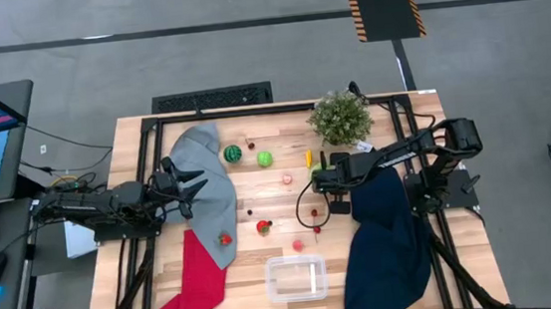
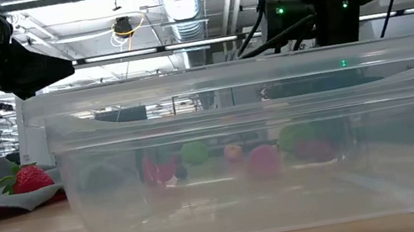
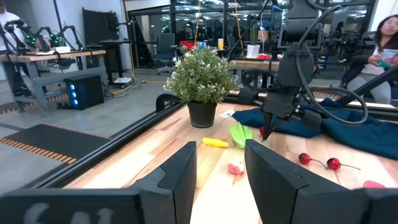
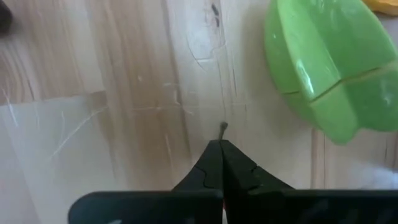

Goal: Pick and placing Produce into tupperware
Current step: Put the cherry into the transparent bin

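The clear tupperware (image 1: 296,278) stands near the table's near edge and fills the low view (image 2: 241,161). Toy produce lies scattered mid-table: striped melon (image 1: 232,153), green ball (image 1: 265,158), yellow piece (image 1: 308,158), pink piece (image 1: 287,178), cherries (image 3: 305,158), and a strawberry (image 1: 225,239) resting on the grey cloth. My right gripper (image 1: 316,184) points down beside a green piece (image 4: 323,81), shut on a small red piece. My left gripper (image 1: 199,189) hovers open over the grey cloth (image 1: 208,180), touching nothing. My right gripper (image 4: 221,144) pinches a small red piece (image 3: 262,131) between its two fingers, coming from above and pointing down. A thin dark stalk (image 4: 224,127) sticks out past the fingertips; the fingers hide the rest. Whether the stalk touches the wood, I cannot tell.
A bushy potted plant (image 1: 340,117) stands at the far edge behind the right gripper. A dark blue cloth (image 1: 388,235) covers the right side, and a red cloth (image 1: 192,287) lies at the near left. A person (image 3: 376,50) sits beyond the table.
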